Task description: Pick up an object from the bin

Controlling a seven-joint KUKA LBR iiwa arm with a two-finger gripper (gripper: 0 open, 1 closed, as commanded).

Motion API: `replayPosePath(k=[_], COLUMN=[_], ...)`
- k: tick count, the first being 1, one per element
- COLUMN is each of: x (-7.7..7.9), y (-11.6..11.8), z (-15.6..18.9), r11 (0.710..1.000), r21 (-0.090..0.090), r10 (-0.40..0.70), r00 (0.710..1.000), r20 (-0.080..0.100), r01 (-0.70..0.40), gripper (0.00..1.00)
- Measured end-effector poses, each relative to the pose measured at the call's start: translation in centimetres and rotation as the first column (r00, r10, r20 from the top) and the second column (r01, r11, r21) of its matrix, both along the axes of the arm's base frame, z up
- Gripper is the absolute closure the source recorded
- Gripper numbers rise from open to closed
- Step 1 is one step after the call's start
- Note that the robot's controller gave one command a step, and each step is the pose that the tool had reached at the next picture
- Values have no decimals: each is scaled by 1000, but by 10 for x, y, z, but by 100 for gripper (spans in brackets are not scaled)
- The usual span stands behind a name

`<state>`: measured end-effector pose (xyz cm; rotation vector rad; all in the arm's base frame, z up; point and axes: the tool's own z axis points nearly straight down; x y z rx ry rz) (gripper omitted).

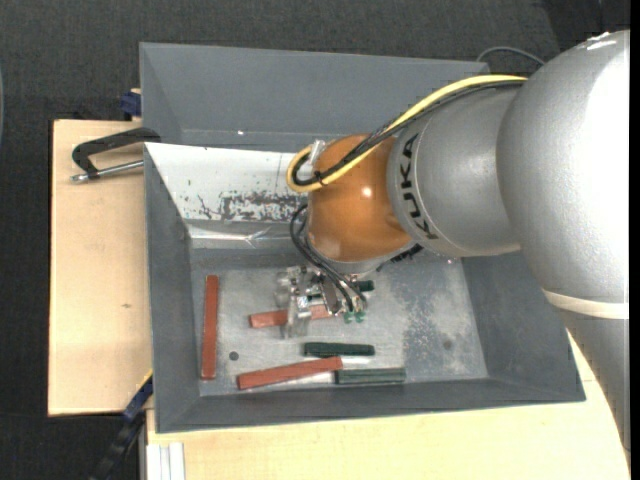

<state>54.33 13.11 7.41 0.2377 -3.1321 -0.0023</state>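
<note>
Bin (440,333) of grey metal, seen from above. Nearest the near wall lies a long red-brown stick (290,374), almost level from left to right; a dark green stick (371,375) lies just beside its right end. Slightly farther in, a second dark green stick (339,349) lies apart from both. At the left, a long red stick (209,326) runs near to far along the left wall. At mid-floor, a short red bar (268,320) lies flat, its right end running under the end effector (305,304), which is low over the floor at that end of the bar; whether the end effector is spread, pressed together or pinching the bar cannot be told. Farther back, the wrist's orange cover (350,208) stands over the far half of the floor, with a yellow cable (440,103) looping across it; the arm (520,168) enters from the right.
</note>
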Motion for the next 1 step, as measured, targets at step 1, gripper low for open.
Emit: replayPosePath(k=[1], x=[-2], y=[0], z=[21], r11=[1000], r21=[-2], r10=[0], r00=[1000], r20=[-6], r01=[0], gripper=[100])
